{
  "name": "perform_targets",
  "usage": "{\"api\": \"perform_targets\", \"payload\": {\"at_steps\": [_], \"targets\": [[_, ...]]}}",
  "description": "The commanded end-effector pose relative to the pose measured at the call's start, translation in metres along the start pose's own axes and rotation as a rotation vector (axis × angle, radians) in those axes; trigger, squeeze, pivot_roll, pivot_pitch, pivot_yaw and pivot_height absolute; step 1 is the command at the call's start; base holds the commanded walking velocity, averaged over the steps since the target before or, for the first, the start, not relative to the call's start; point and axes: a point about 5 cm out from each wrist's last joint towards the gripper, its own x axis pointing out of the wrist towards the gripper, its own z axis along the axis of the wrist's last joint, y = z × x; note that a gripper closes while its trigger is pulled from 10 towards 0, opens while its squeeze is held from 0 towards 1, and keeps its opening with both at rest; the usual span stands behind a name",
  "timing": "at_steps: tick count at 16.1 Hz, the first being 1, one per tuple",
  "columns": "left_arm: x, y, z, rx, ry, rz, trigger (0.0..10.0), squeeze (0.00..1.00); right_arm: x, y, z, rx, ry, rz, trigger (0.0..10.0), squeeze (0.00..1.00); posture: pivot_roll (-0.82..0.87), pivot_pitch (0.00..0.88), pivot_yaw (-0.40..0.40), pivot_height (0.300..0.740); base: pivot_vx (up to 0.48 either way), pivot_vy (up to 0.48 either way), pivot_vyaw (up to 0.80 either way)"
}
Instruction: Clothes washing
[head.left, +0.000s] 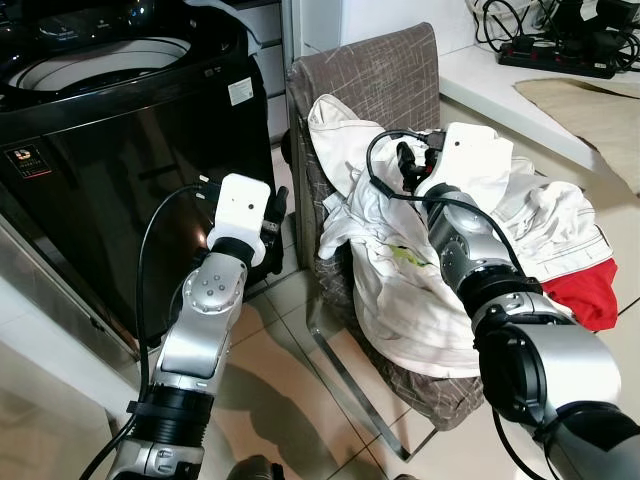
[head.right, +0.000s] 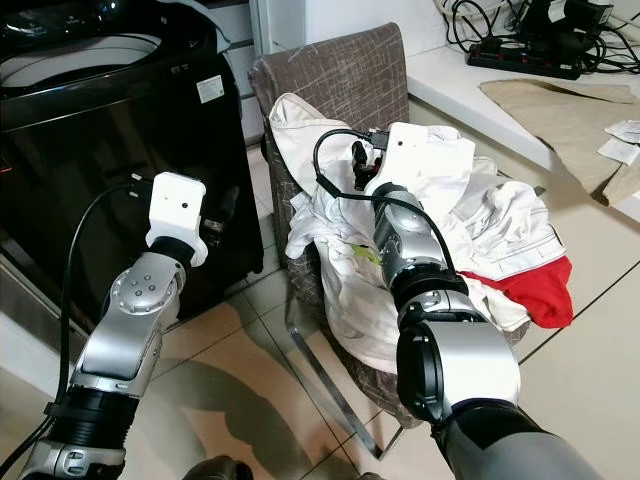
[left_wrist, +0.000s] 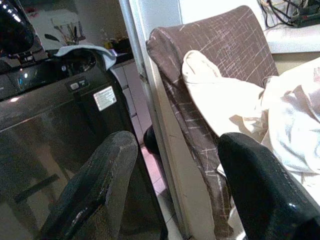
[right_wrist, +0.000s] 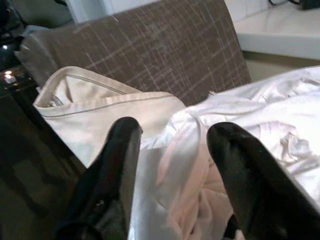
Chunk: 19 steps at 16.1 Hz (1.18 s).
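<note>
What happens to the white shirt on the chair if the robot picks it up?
The white shirt looks crumpled and draped, so it will probably go floppy and dangle. It lies tangled with other clothes on the chair, so it may drag some along under the right gripper.

The left pincer (left_wrist: 175, 175) has its two black fingers (left_wrist: 260, 185) spread apart with nothing between them. Beyond them stands a brown fabric chair (left_wrist: 210, 55) with a cream garment (left_wrist: 225, 100) lying against its backrest and white clothes (left_wrist: 295, 125) heaped beside it. A black washing machine (left_wrist: 60, 130) stands just beside the chair, bearing a white label (left_wrist: 104, 97).
</note>
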Motion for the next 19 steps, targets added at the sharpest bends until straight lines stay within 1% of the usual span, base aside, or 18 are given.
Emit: {"api": "perform_targets", "payload": {"at_steps": [1,2,3,4,5,6,7,8,9,10,11,12,13,14,15,17,19], "targets": [[-0.003,0.001,0.003,0.007,-0.006,-0.004,10.0,0.00,0.003,-0.003,0.007,0.022,0.005,-0.023,10.0,1.00,0.06,0.026,-0.003,0.740,0.000,0.000,0.00],[-0.003,0.001,0.003,0.007,-0.006,-0.004,10.0,0.00,0.003,-0.003,0.007,0.022,0.005,-0.023,10.0,1.00,0.06,0.026,-0.003,0.740,0.000,0.000,0.00],[-0.007,0.002,0.002,0.010,0.002,-0.001,10.0,0.00,0.003,-0.003,0.005,0.053,0.043,-0.022,10.0,1.00,0.08,0.042,-0.003,0.740,0.000,0.000,0.00],[-0.012,0.004,0.001,0.016,0.013,0.004,10.0,0.00,0.002,-0.004,-0.008,0.064,0.129,-0.034,10.0,1.00,0.09,0.052,-0.001,0.740,0.000,0.000,0.00],[-0.014,0.005,0.001,0.018,0.017,0.006,10.0,0.00,0.000,-0.006,-0.014,0.068,0.167,-0.043,10.0,1.00,0.10,0.056,-0.001,0.740,0.000,0.000,0.00],[-0.016,0.007,0.000,0.021,0.022,0.016,10.0,0.00,-0.004,-0.010,-0.025,0.098,0.212,-0.076,10.0,0.00,0.11,0.063,-0.006,0.740,0.000,0.000,0.00],[-0.016,0.008,0.000,0.022,0.023,0.020,10.0,0.00,-0.005,-0.012,-0.028,0.107,0.225,-0.086,10.0,0.00,0.11,0.063,-0.006,0.740,0.000,0.000,0.00],[-0.020,0.011,0.001,0.022,0.028,0.035,10.0,0.00,-0.011,-0.019,-0.042,0.120,0.273,-0.127,10.0,0.00,0.12,0.087,-0.014,0.740,0.000,0.000,0.00],[-0.021,0.012,0.001,0.022,0.031,0.038,10.0,0.00,-0.013,-0.022,-0.046,0.119,0.287,-0.142,10.0,0.00,0.12,0.096,-0.012,0.740,0.000,0.000,0.00],[-0.027,0.013,0.001,0.025,0.043,0.040,10.0,0.00,-0.017,-0.026,-0.054,0.112,0.321,-0.161,10.0,0.00,0.13,0.120,-0.007,0.740,0.000,0.000,0.00],[-0.032,0.014,0.000,0.028,0.056,0.040,10.0,0.00,-0.019,-0.028,-0.059,0.095,0.343,-0.173,10.0,0.00,0.14,0.145,0.000,0.740,0.000,0.000,0.00],[-0.038,0.015,0.000,0.040,0.071,0.030,10.0,0.00,-0.024,-0.031,-0.067,0.060,0.375,-0.187,10.0,0.00,0.16,0.191,0.009,0.740,0.000,0.000,0.00],[-0.043,0.015,0.001,0.050,0.079,0.020,10.0,0.00,-0.027,-0.034,-0.074,0.040,0.404,-0.197,10.0,0.00,0.17,0.206,0.014,0.740,0.000,0.000,0.00],[-0.048,0.017,0.000,0.055,0.099,0.016,10.0,0.00,-0.033,-0.035,-0.084,0.024,0.440,-0.204,4.7,0.00,0.18,0.238,0.028,0.740,0.000,0.000,0.00],[-0.049,0.017,0.000,0.058,0.104,0.012,10.0,0.00,-0.034,-0.036,-0.086,0.029,0.447,-0.213,0.0,0.00,0.18,0.241,0.029,0.740,0.000,0.000,0.00],[-0.051,0.017,-0.001,0.061,0.116,0.010,10.0,0.00,-0.034,-0.033,-0.087,0.027,0.437,-0.209,0.0,0.00,0.17,0.243,0.027,0.740,0.000,0.000,0.00],[-0.047,0.017,0.002,0.055,0.116,0.017,10.0,0.00,-0.030,-0.025,-0.082,0.030,0.393,-0.167,0.0,0.00,0.16,0.225,0.016,0.740,0.000,0.000,0.00]]}}
